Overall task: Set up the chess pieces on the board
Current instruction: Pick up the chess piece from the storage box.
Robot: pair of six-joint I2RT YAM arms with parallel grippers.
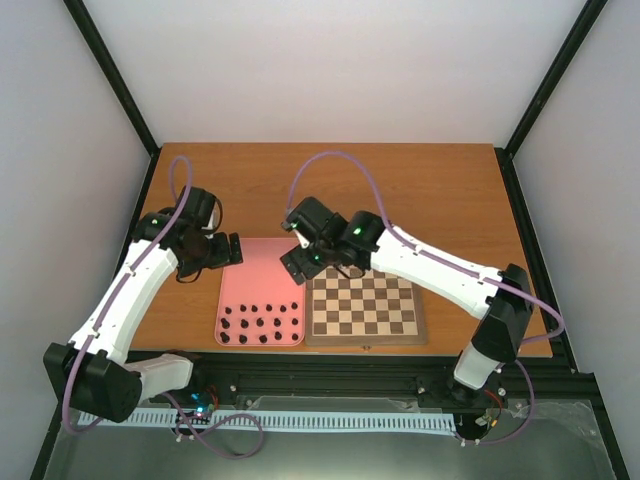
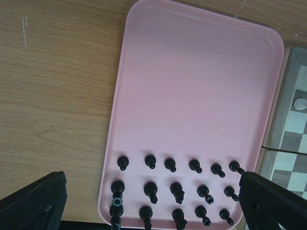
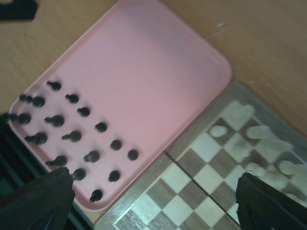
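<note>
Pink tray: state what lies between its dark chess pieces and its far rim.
Nothing but bare tray floor. The left wrist view shows the pink tray unoccupied from the dark chess pieces up to that rim.

Sixteen dark chess pieces (image 2: 177, 190) stand in the one pink tray (image 2: 192, 72), in a row of six, a row of five and another row of five. The right wrist view gives the same sixteen. One wooden chessboard (image 1: 365, 310) lies on the one bench (image 1: 400, 180). The cream chess pieces (image 3: 218, 130) on it are blurred: at least five pale shapes show in the right wrist view and a single one in the left wrist view, so their full number cannot be told. There are two arms, the left arm (image 1: 130, 290) and the right arm (image 1: 430, 265).
</note>
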